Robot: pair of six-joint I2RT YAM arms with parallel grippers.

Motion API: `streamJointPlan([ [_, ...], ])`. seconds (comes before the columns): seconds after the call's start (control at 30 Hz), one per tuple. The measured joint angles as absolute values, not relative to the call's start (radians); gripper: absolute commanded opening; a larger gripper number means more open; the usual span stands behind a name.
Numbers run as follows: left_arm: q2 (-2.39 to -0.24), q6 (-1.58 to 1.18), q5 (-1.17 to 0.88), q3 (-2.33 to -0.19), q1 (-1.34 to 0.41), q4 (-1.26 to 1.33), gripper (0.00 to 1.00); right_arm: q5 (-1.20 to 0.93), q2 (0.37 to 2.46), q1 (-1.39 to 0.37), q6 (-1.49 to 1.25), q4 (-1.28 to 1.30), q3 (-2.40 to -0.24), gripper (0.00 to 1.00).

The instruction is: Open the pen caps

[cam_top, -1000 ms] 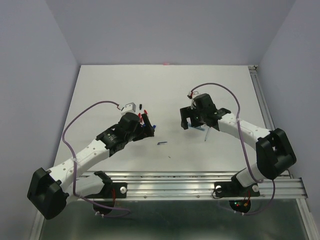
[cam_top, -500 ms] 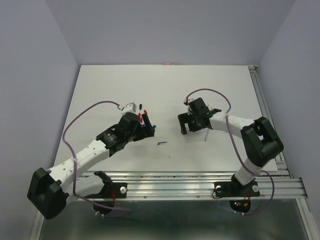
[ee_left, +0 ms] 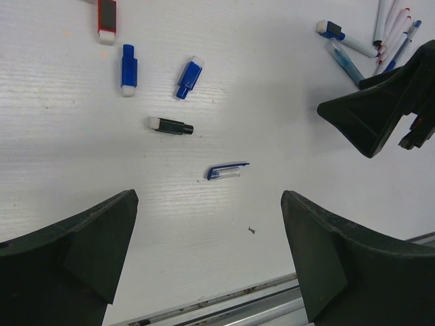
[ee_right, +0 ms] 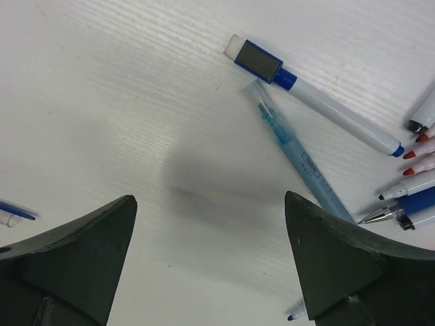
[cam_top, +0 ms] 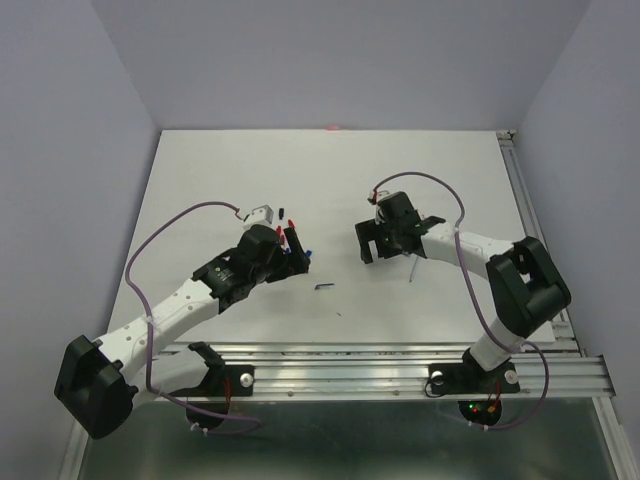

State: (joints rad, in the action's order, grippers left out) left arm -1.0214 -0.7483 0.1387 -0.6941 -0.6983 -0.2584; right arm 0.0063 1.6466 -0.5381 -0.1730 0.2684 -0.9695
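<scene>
Several loose pen caps lie on the white table: a red cap point(ee_left: 107, 17), two blue caps point(ee_left: 128, 69) point(ee_left: 189, 76), a black cap point(ee_left: 170, 125) and a blue clip cap point(ee_left: 228, 170) point(cam_top: 325, 286). My left gripper point(ee_left: 209, 204) point(cam_top: 297, 252) hangs open and empty above them. My right gripper point(ee_right: 211, 204) point(cam_top: 368, 245) is open and empty over bare table. Just beside it lie a white pen with a blue cap point(ee_right: 312, 95), a translucent blue pen point(ee_right: 299, 153) and a bunch of uncapped pens point(ee_right: 414, 170).
The table's near edge has a metal rail point(cam_top: 400, 355), also low in the left wrist view point(ee_left: 272, 302). The right gripper shows in the left wrist view point(ee_left: 380, 112). Another pen point(cam_top: 410, 268) lies under the right arm.
My right gripper has come down closer to the table. The left arm and the caps have not moved.
</scene>
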Motion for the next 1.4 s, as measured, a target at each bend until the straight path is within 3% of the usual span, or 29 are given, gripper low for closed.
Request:
streamJointPlan([
  [0.53,-1.021,-0.748,0.139,-0.694,-0.698,-0.258,0.99,0.148,1.777,-0.538,-0.171,0.262,-1.055,0.90],
  [0.6,-1.021,-0.748,0.139,-0.694,-0.698,-0.258,0.99,0.147,1.781,-0.538,-0.172,0.260,-1.055,0.84],
  [0.7,-1.021,-0.748,0.139,-0.694,-0.698,-0.258,0.99,0.136,1.781,-0.538,-0.172,0.257,-1.055,0.69],
  [0.73,-1.021,-0.748,0.139,-0.694,-0.698,-0.258,0.99,0.126,1.781,-0.538,-0.173,0.256,-1.055,0.51],
  [0.8,-1.021,-0.748,0.139,-0.694,-0.698,-0.258,0.99,0.110,1.779,-0.538,-0.180,0.250,-1.051,0.33],
  [1.13,-1.021,-0.746,0.131,-0.694,-0.698,-0.258,0.99,-0.014,1.676,-0.542,-0.217,0.245,-0.940,0.11],
  [1.4,-1.021,-0.744,0.067,-0.683,-0.698,-0.195,0.97,-0.258,1.483,-0.603,-0.253,0.115,-0.813,0.09],
])
